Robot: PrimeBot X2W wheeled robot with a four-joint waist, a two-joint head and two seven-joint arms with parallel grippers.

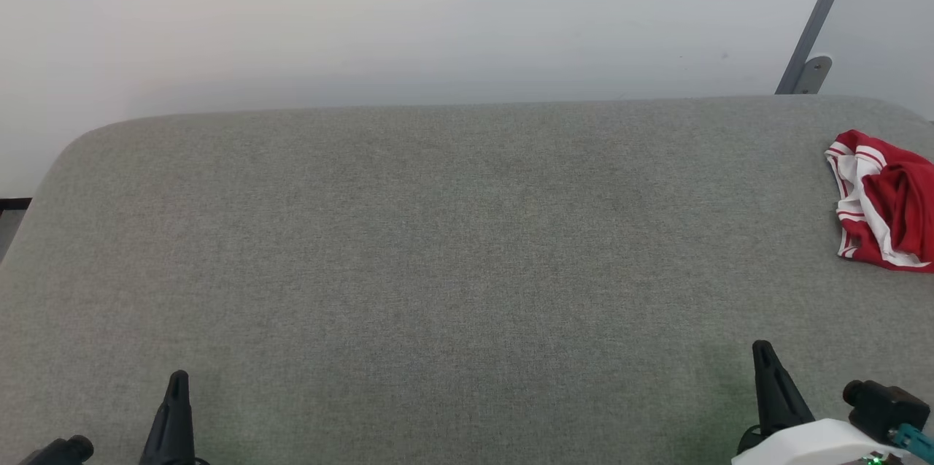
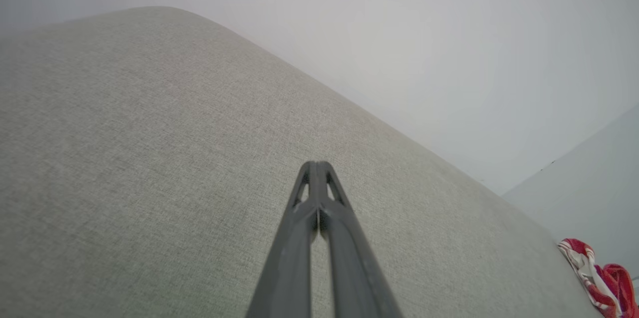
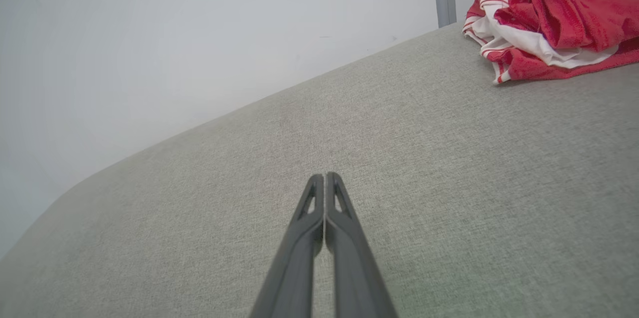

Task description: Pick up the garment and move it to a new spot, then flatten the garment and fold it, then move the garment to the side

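**A:** Red knit cloth with white panels and striped trim: that is the garment (image 1: 883, 202). It is bunched in a loose heap at 3 o'clock on the grey counter (image 1: 438, 231), right at its edge.

**B:** Folded, or just crumpled?

**A:** Hard to call. The heap fits a garment lying ready to be spread out, and equally one roughly folded and set aside. No print shows.

**B:** How would it handle?

**A:** Light and limp, I judge. It would sag and unroll from whatever point lifts it. The woven counter would probably drag at it rather than let it slide.

**B:** Where would one take hold?

**A:** The red roll (image 3: 559, 8) on top is thick, so a pinch there may gather several layers. The striped hem (image 3: 491, 51) at the heap's 9 o'clock side lies exposed. It is a thinner edge and looks better for a clean pinch.

**B:** And the jaws?

**A:** The left jaws are at 7 o'clock and the right jaws at 5 o'clock, both over bare counter and well apart from the garment. Each pair of fingers (image 2: 289, 253) is pressed tight together with nothing between.
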